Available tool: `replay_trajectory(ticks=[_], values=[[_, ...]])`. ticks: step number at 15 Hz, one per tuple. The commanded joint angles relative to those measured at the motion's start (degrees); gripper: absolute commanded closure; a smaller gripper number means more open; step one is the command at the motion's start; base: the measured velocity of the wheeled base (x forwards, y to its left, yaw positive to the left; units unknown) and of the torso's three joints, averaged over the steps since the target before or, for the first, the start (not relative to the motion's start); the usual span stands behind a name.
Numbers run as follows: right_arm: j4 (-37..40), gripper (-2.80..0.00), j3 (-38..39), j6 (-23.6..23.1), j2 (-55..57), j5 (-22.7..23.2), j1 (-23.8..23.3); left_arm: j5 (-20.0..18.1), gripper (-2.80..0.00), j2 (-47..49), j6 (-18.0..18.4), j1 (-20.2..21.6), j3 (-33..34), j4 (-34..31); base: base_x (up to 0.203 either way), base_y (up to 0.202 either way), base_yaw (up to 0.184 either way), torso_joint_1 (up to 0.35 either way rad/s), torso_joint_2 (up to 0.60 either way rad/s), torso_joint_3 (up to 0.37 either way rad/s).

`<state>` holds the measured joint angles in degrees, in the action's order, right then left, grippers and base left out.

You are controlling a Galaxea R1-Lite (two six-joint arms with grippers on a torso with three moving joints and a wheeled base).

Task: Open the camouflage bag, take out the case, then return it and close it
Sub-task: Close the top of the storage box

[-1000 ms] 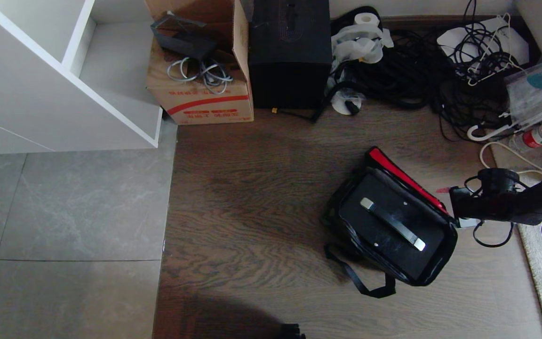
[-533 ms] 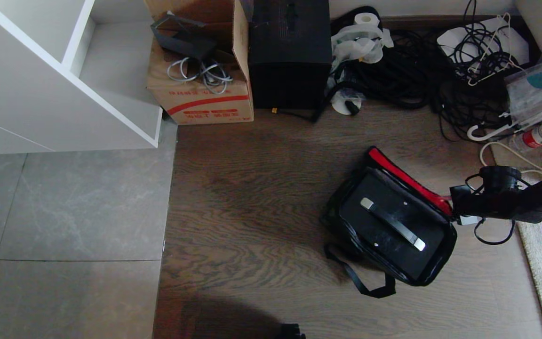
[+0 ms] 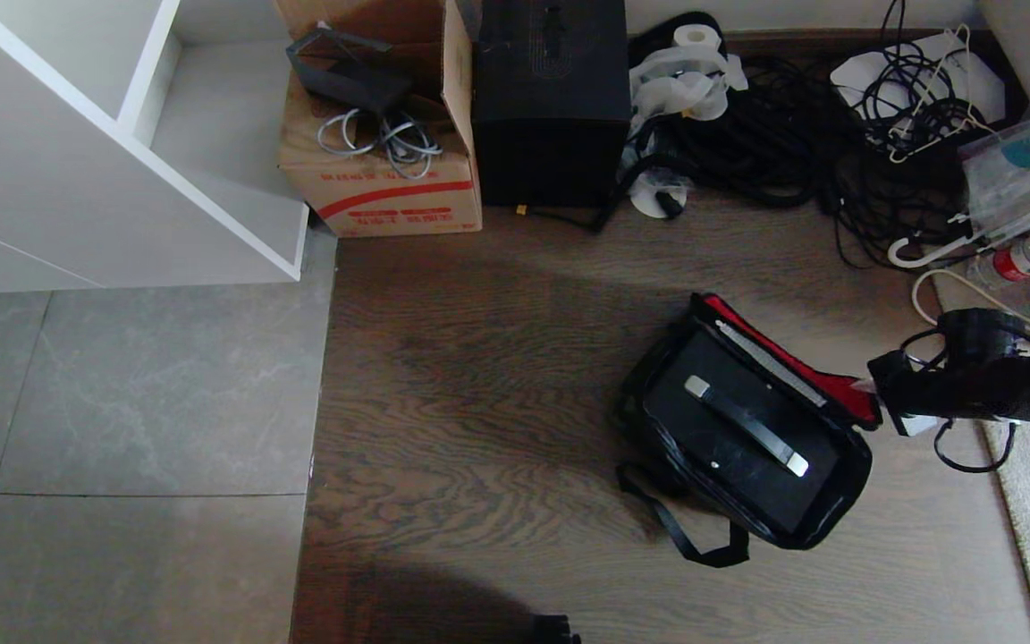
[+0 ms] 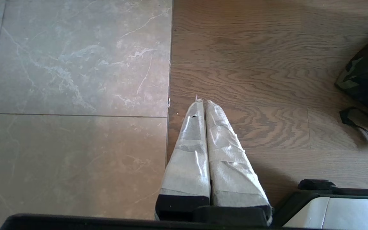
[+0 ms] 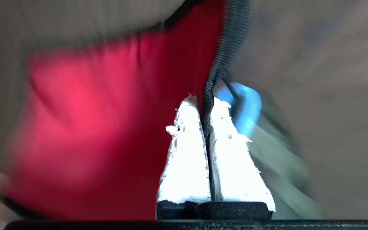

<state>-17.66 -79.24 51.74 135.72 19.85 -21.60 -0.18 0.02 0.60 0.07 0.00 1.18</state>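
The camouflage bag (image 3: pixel 658 420) sits open on the wooden floor (image 3: pixel 479 376), right of centre in the head view, its red-lined lid (image 3: pixel 823 386) standing up along the far right edge. Inside it lies the case (image 3: pixel 738 429), flat, with its black handle (image 3: pixel 746 425) (silver at both ends) facing up. The right claw (image 5: pixel 205 105) is at the lid's right-hand corner, fingers pressed together on the black zipper edge of the lid, red lining on one side. The left claw (image 4: pixel 202 103) hangs over the seam between grey tile (image 4: pixel 75 80) and wood, well apart from the bag, its taped fingers together on nothing.
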Motion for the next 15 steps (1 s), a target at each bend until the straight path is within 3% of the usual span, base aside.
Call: replay_trajectory(ticks=[1, 3, 6, 8, 11, 15], values=[[-0.6, 0.0, 12.2, -20.6, -9.1, 0.5, 0.0, 0.0, 0.0, -0.1, 0.0, 0.0, 0.5, 0.0, 0.0, 0.0, 0.0, 0.0, 0.0, 0.0], [-3.6, 0.0, 22.6, -34.4, -14.4, 0.8, -0.1, 0.0, 0.0, -0.1, 0.0, 0.0, 0.5, 0.0, 0.0, 0.0, 0.0, 0.0, 0.0, 0.0], [-14.0, 0.0, 32.4, -47.9, -20.4, 1.3, 0.1, 0.0, 0.0, -0.1, 0.0, 0.0, 0.5, 0.0, 0.0, 0.0, 0.0, 0.0, 0.0, 0.0], [-16.6, 0.0, 35.9, -58.0, -21.7, 1.4, 0.3, 0.0, 0.0, -0.1, 0.0, 0.0, 0.5, 0.0, 0.0, 0.0, 0.0, 0.0, 0.0, 0.0], [-22.7, 0.0, 40.2, -60.6, -23.2, 2.6, 3.4, 0.0, 0.0, -0.1, 0.0, 0.0, 0.5, 0.0, 0.0, 0.0, 0.0, 0.0, 0.0, 0.0], [-28.9, 0.0, 47.8, -69.7, -24.1, 2.8, 7.8, 0.0, 0.0, -0.1, 0.0, 0.0, 0.5, 0.0, 0.0, 0.0, 0.0, 0.0, 0.0, 0.0]])
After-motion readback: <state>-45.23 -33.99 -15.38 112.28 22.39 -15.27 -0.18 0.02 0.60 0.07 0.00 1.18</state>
